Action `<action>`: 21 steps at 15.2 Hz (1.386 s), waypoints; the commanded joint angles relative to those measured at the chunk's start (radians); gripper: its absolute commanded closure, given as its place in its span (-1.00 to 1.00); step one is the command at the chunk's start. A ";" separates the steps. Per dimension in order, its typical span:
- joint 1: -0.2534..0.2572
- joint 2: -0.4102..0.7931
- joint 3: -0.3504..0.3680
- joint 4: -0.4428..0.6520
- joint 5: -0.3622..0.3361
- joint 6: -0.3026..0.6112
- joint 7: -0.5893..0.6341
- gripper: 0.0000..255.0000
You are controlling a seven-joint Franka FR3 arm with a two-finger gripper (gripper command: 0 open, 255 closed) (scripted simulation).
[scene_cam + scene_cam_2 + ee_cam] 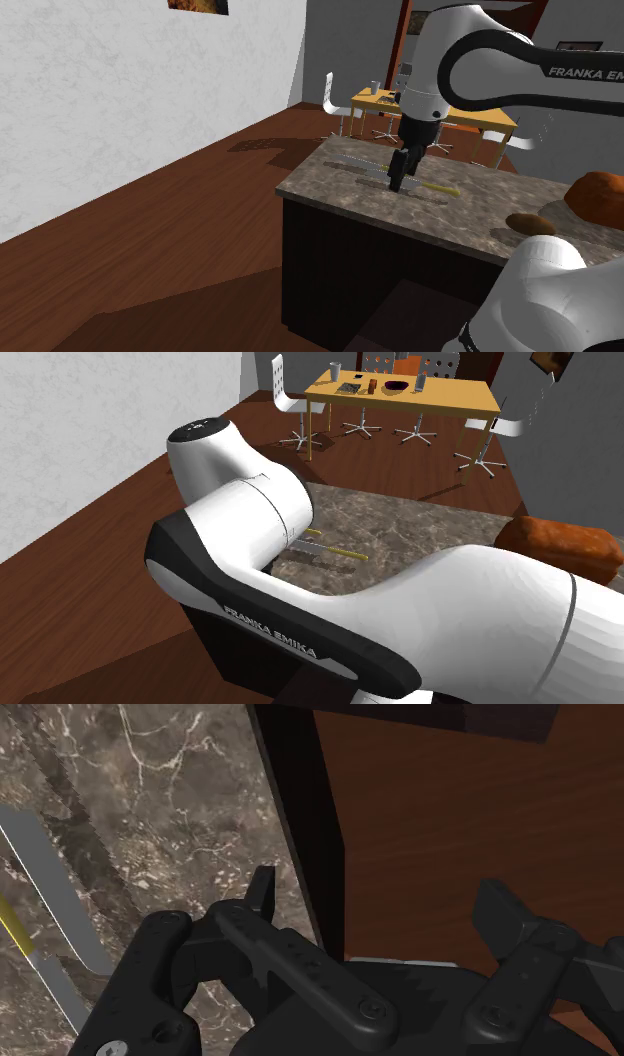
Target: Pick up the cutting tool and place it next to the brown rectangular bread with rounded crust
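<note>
Gripper (398,180) open, empty, its tips straddling the counter (470,215) edge. Knife (440,187) lies flat on counter, handle at gripper's 4 o'clock in shoulder view; bread (598,195) at 3 o'clock. Risk: closing here probably misses; descending may strike the edge.

The knife (346,552) lies on the counter (420,527), bread (560,544) well apart.
</note>
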 commanded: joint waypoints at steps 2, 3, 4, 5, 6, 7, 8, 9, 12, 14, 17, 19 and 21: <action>-0.005 0.000 -0.023 -0.013 -0.018 0.015 -0.032 -1.00; -0.011 0.002 -0.046 -0.025 -0.036 0.031 -0.063 -1.00; -0.017 0.006 -0.070 -0.036 -0.054 0.047 -0.094 -1.00; -0.023 0.011 -0.093 -0.045 -0.071 0.064 -0.125 -1.00; -0.029 0.019 -0.117 -0.053 -0.089 0.082 -0.157 -1.00; -0.035 0.028 -0.140 -0.059 -0.106 0.100 -0.188 -1.00; -0.041 0.039 -0.164 -0.064 -0.123 0.119 -0.218 -1.00; -0.046 0.051 -0.188 -0.067 -0.140 0.138 -0.249 -1.00; -0.060 0.100 -0.261 -0.067 -0.185 0.198 -0.341 -1.00; -0.066 0.141 -0.310 -0.059 -0.211 0.241 -0.401 -1.00; -0.070 0.215 -0.383 -0.036 -0.240 0.305 -0.493 -1.00; -0.069 0.271 -0.433 -0.014 -0.252 0.348 -0.555 -1.00; -0.063 0.332 -0.482 0.015 -0.255 0.391 -0.620 -1.00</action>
